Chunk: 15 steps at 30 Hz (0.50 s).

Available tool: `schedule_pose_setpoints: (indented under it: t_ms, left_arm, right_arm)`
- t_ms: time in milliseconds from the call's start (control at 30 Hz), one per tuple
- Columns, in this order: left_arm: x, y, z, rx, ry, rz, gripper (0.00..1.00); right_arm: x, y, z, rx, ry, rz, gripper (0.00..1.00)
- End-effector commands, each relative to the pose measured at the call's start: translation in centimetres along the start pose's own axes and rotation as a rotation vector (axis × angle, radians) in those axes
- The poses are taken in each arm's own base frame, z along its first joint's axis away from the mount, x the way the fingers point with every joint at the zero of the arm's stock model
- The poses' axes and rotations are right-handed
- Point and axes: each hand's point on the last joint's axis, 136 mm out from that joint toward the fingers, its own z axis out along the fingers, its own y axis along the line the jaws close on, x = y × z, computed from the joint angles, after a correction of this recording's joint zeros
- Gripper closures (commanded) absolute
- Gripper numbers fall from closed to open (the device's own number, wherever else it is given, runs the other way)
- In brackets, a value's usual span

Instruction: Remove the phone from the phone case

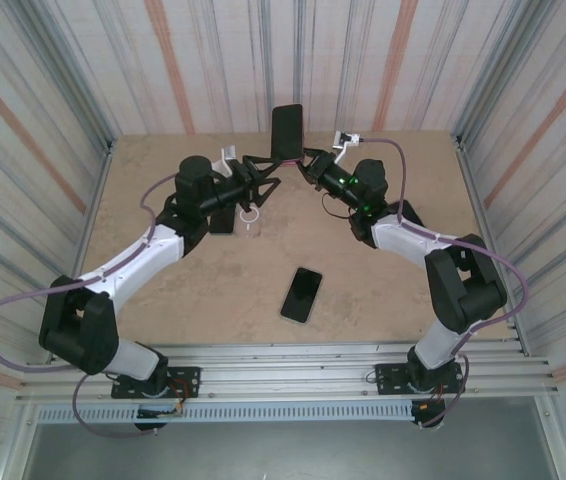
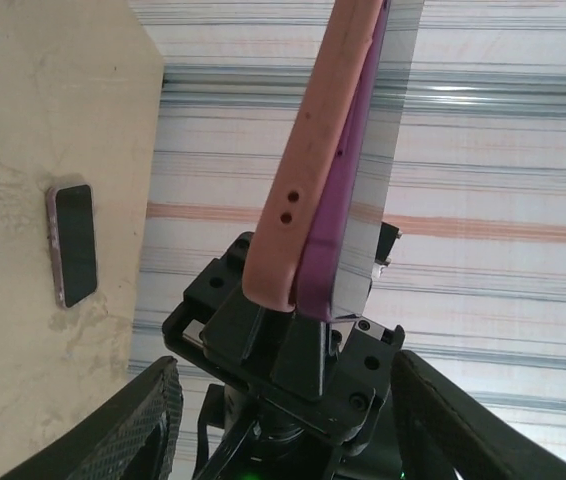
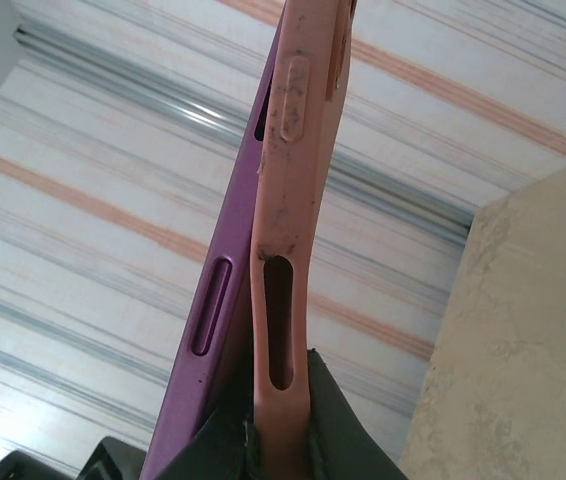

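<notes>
Overhead, right hand [image 1: 303,157] grips the phone's pink case; wrist views add it bowing off, left hand [image 2: 293,430] released.

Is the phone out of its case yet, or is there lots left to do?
Not out yet. Done: the right gripper is clamped on the pink case, holding it up in the air, and one edge of the pink case stands away from the phone's purple side. In hand: the left gripper is open next to it, gripping nothing. Left: pull the case fully off.
</notes>
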Motion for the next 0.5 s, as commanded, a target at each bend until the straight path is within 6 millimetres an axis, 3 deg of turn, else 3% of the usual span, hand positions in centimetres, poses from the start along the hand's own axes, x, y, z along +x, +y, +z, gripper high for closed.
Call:
schedule_pose_setpoints:
  t_ms: [0,200,467]
  left_arm:
    - [-0.3,-2.9,-0.1,0.093,-0.053,-0.016,0.43]
    - [-0.1,-4.3,0.8,0.147,-0.045,-0.020,0.50]
    - [-0.5,-4.4,1.3,0.159,-0.062,-0.019,0.57]
  right_arm:
    - [-0.7,2.0,0.0,-0.067,-0.049,-0.085,0.95]
    - [-0.2,2.1,0.2,-0.071,-0.033,-0.095,0.95]
    - [0.5,2.5,0.2,-0.084,-0.001,-0.106,0.95]
